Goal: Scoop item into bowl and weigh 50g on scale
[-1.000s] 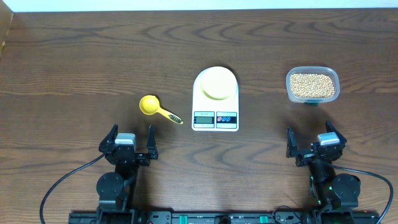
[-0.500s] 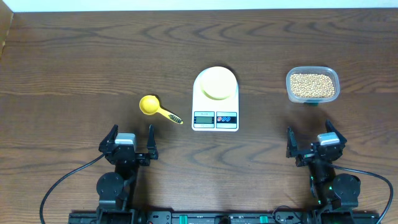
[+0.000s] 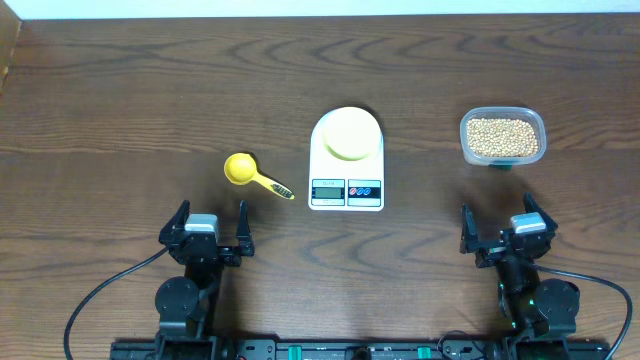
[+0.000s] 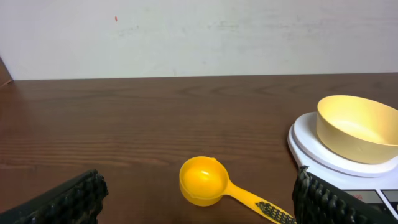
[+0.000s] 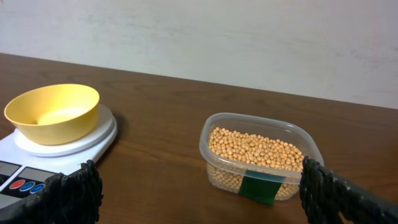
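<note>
The tan beans (image 3: 501, 138) fill a clear plastic tub (image 3: 503, 117) at the right; they also show in the right wrist view (image 5: 255, 149). The pale yellow bowl (image 3: 350, 132) sits empty on the white scale (image 3: 346, 188) at the table's middle, also seen in the left wrist view (image 4: 357, 127) and the right wrist view (image 5: 55, 112). A bright yellow scoop (image 3: 247, 172) lies left of the scale, empty (image 4: 208, 182). My left gripper (image 3: 211, 227) is open and empty near the front edge, in front of the scoop. My right gripper (image 3: 504, 227) is open and empty, in front of the tub.
The dark wooden table (image 3: 120, 110) runs back to a pale wall (image 4: 199, 37). The tub carries a green label (image 5: 261, 188) on its near side. Black cables (image 3: 100, 295) lie by the arm bases at the front edge.
</note>
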Robot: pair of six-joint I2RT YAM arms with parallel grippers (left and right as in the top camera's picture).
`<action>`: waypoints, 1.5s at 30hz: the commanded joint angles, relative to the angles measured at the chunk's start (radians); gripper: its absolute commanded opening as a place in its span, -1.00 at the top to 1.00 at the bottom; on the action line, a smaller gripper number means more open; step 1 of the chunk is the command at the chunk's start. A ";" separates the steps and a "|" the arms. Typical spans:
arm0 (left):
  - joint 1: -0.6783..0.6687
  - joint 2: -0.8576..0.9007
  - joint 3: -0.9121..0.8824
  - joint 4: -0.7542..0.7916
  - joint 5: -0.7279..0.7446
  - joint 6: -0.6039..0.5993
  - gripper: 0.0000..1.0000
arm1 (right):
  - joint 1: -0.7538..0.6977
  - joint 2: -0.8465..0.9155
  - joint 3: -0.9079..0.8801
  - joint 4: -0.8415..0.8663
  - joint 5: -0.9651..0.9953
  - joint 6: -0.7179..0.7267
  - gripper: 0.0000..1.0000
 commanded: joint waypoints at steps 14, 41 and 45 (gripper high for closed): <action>0.004 -0.004 -0.028 -0.014 0.010 0.013 -0.96 | 0.005 -0.006 -0.002 -0.005 0.004 0.012 -0.99; 0.004 -0.004 -0.028 -0.015 0.010 -0.040 -0.96 | 0.005 -0.006 -0.002 -0.005 0.004 0.012 -0.99; 0.004 -0.004 -0.028 -0.015 0.010 -0.039 -0.96 | 0.005 -0.006 -0.002 -0.005 0.004 0.012 -0.98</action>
